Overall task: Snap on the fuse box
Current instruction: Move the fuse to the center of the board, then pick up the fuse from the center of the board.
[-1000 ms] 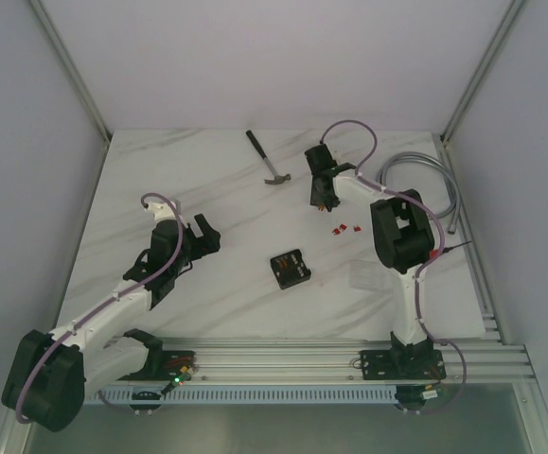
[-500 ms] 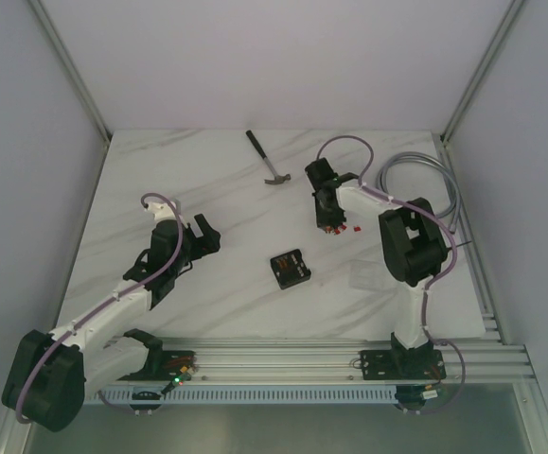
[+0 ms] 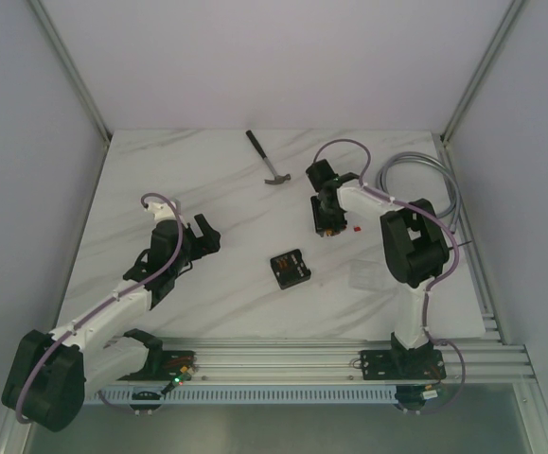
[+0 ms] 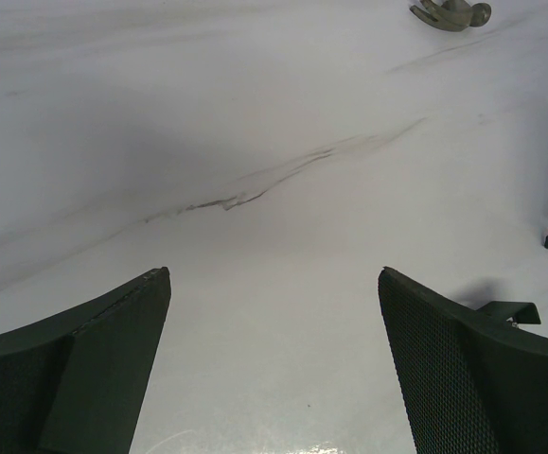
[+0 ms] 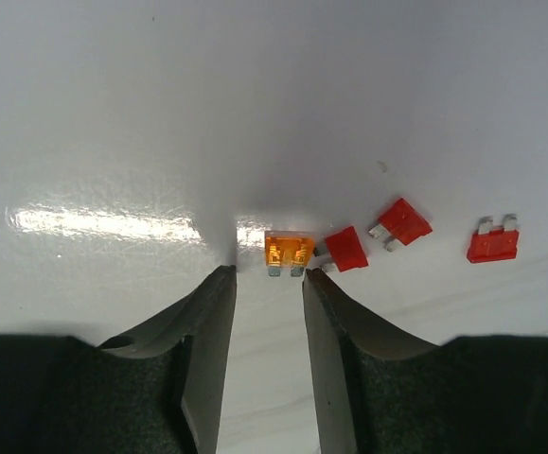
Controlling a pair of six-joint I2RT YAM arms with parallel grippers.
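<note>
The fuse box (image 3: 290, 269), a small black square with slots, lies mid-table between the arms, with neither gripper on it. My right gripper (image 3: 326, 223) is lowered to the table behind and to the right of it. In the right wrist view its jaws (image 5: 269, 271) stand narrowly open and hold nothing. An orange fuse (image 5: 288, 253) lies just past the fingertips, with three red fuses (image 5: 346, 249) to its right. My left gripper (image 3: 205, 234) hovers wide open to the left of the box, with only bare marble between its fingers (image 4: 113, 350).
A hammer (image 3: 269, 161) lies at the back centre, its head (image 4: 450, 12) also showing in the left wrist view. A grey cable (image 3: 425, 180) loops at the right edge. A faint clear square cover (image 3: 368, 276) lies right of the fuse box.
My right arm swung nearer from the far side, and its gripper is now over the loose fuses. The left arm has not moved.
</note>
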